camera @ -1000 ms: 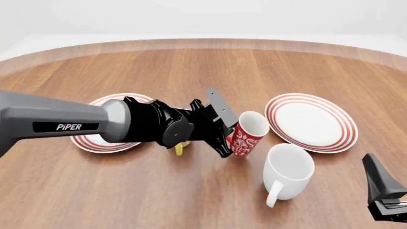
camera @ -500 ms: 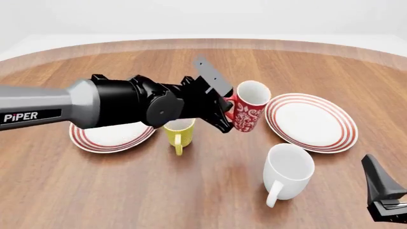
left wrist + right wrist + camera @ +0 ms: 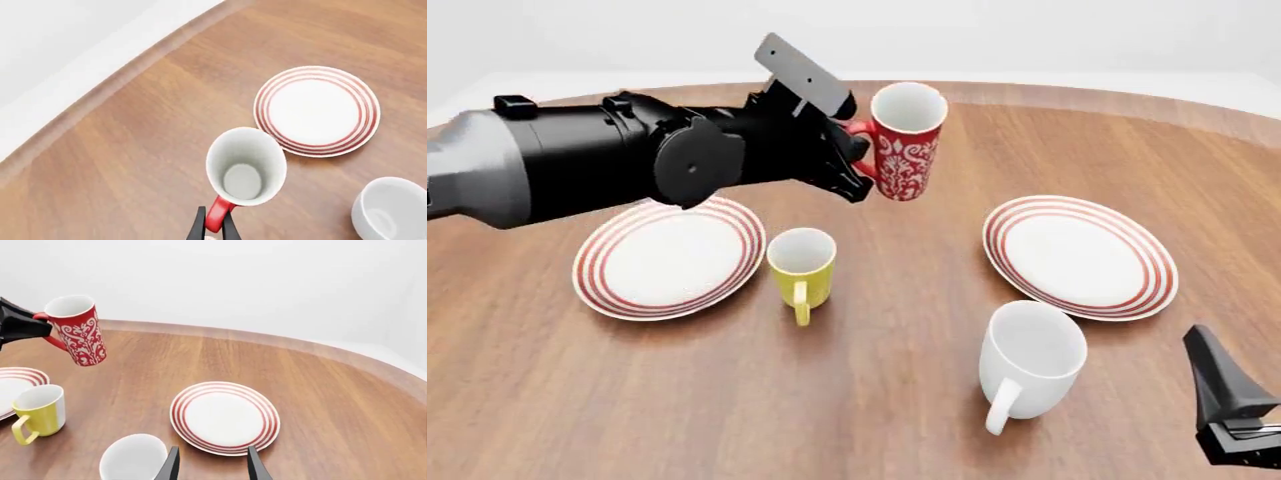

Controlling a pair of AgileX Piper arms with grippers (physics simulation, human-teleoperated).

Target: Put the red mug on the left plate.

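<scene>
Three mugs — red mug (image 3: 902, 147), yellow (image 3: 801, 260), white (image 3: 1032, 357) — two plates (image 3: 667, 257).

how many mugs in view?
3: red mug held aloft in the left gripper; yellow mug beside the left plate; white mug near the right plate.

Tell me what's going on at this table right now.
The left pincer grips the red mug by its handle and holds it upright in the air, above the table. The left plate is bare, with a yellow mug beside it. The right pincer is open and idle near the white mug.
</scene>
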